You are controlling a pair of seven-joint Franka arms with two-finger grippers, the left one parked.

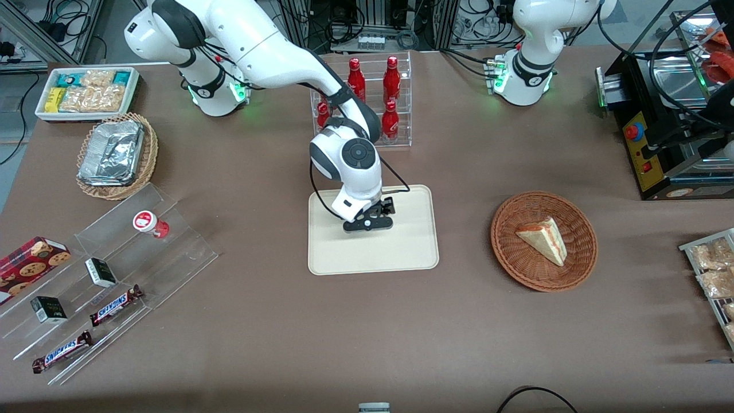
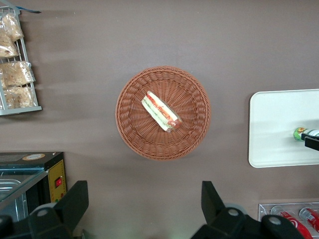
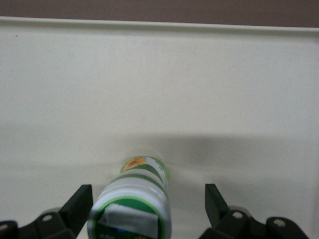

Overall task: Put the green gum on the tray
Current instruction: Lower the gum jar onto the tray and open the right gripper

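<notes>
Green gum (image 3: 133, 204) standing on tray (image 3: 239, 79); gripper (image 3: 144, 199) spread wide around it, not touching.

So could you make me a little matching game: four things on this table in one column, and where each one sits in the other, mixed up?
Things
1. green gum
2. red-lidded bottle
3. sandwich wedge
4. foil containers

Places
A. in the round wicker basket
B. on the tray, between the fingers of the open gripper
C. in the oval wicker basket
D. on the clear stepped stand

Pairs: 1-B, 2-D, 3-A, 4-C
</notes>
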